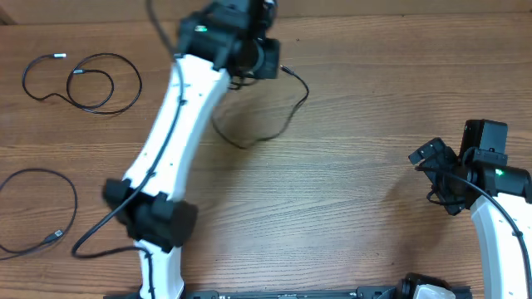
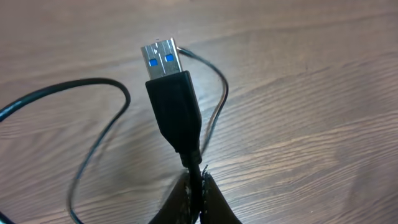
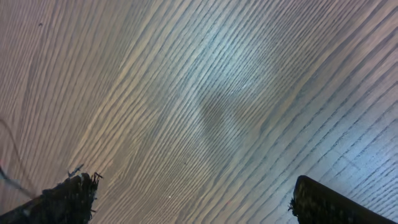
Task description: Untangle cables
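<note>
The wooden table [image 1: 357, 208] fills nearly everything I can see, and its far edge shows near the top. The white left arm [image 1: 179, 116] reaches diagonally across it from the near side, with its base running out of sight at the bottom. From above, the left gripper [image 2: 194, 186] is mostly lost under its dark wrist housing. Up close, its fingers are pinched tight on the held cable [image 1: 306, 93] just behind the USB plug [image 2: 163, 57], which points up with blue showing inside.

That cable trails right from the gripper and curls back in a loose bend near the far middle of the table, and its other end shows just right of the gripper. The right gripper [image 3: 193, 193] is at the right side, its jaws spread wide with nothing between them. Only its fingertips show in its own wrist view.

Well to the left lie the looped cable [image 1: 139, 83] in the far corner and the third cable [image 1: 75, 199], which is partly cut off by the left edge. Both have small tips that are hard to make out.
</note>
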